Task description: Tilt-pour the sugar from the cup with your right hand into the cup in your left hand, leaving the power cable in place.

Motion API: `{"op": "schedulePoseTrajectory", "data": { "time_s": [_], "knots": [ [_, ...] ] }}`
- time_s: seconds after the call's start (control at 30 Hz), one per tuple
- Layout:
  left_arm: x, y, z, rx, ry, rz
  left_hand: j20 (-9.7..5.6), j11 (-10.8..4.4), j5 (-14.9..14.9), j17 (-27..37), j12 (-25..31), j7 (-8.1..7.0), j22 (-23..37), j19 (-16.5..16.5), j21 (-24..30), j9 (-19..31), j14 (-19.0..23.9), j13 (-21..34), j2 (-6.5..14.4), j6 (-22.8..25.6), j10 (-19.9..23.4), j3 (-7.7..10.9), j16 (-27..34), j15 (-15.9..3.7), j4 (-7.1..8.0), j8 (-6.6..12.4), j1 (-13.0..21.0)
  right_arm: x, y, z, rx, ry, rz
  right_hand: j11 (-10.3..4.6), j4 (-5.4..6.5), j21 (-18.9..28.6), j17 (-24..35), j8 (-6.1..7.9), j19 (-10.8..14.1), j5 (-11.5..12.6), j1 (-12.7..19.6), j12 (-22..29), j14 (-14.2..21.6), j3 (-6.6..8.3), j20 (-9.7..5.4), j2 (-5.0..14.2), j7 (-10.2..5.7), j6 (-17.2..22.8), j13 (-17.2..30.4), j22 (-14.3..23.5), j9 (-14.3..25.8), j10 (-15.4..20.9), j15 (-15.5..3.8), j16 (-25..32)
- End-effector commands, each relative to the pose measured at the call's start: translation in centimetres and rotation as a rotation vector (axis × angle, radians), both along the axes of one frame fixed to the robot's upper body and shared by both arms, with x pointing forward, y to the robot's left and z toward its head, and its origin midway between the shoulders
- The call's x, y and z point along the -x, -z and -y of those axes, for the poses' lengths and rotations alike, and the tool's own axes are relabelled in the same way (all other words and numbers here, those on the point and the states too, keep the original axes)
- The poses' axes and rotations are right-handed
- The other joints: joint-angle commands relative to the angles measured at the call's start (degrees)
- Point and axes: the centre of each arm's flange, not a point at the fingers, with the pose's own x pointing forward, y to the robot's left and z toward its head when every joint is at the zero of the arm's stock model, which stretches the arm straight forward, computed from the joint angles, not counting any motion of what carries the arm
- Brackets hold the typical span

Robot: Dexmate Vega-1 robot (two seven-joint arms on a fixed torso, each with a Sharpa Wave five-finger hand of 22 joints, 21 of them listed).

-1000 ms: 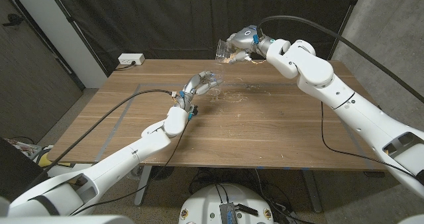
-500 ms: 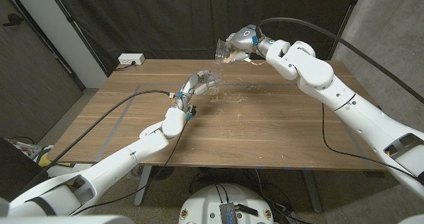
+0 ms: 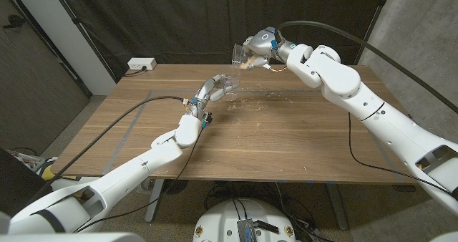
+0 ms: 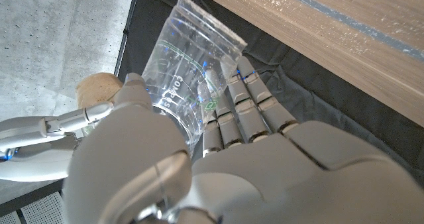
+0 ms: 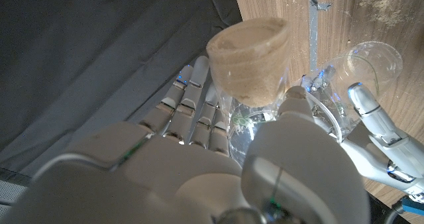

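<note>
**Pour in progress: align rims before tipping further**

Centre frame, left hand (image 3: 212,89) grips the empty receiving cup (image 3: 227,84). Upper centre-right, right hand (image 3: 262,44) clamps the tilted sugar cup (image 3: 240,54). Recommend lowering its rim over the receiver, tipping slowly; spilled grains (image 3: 250,104) dot the worktop (image 3: 286,138).

From my head, the tilted clear cup shows some sugar. My right palm (image 5: 199,164) hides the tilted cup's base; my left hand (image 4: 218,164) covers the other cup's (image 4: 189,65) bottom.
</note>
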Motion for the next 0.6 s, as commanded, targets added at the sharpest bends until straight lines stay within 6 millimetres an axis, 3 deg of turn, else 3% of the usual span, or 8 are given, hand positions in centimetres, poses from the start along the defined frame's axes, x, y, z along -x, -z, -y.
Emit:
{"op": "schedulePoseTrajectory", "data": {
  "time_s": [0.03, 0.6],
  "knots": [
    [0.07, 0.07, -0.44, 0.000, -0.004, 0.001, -0.82, -0.42, -0.2, 0.1, -0.1, 0.10, -0.1, -0.4, 0.4, 0.2, 0.4, 0.0, 0.4, 0.2, 0.7, -0.12, -0.3, -5.11, -0.08, -0.20, 0.4, 0.44, 0.29, -0.49, 0.063, 0.020, 0.048, -0.19, 0.15, -0.1, 0.3, 0.22, 0.5, 0.5, 0.2, 0.1, 0.4, 0.09, -0.09, 0.46, 0.09, 0.5, 0.3, 0.0, 0.1, 0.5, -10.25, -0.2],
    [0.25, 0.26, -0.62, -0.007, 0.002, -0.003, -0.87, -0.40, -0.3, 0.2, -0.1, -0.01, -0.1, -0.4, 0.7, 0.3, 0.6, 0.1, 0.5, 0.5, 0.9, -0.25, -0.5, -5.14, -0.05, -0.22, 0.4, 0.55, 0.64, -1.31, 0.124, 0.032, 0.088, -0.72, -0.01, -0.2, 0.8, 0.36, 0.6, 0.7, 0.2, 0.0, 0.9, 0.14, -0.17, 0.53, -0.16, 0.8, 0.3, -0.1, 0.1, 0.8, -10.26, -0.3]
  ]
}}
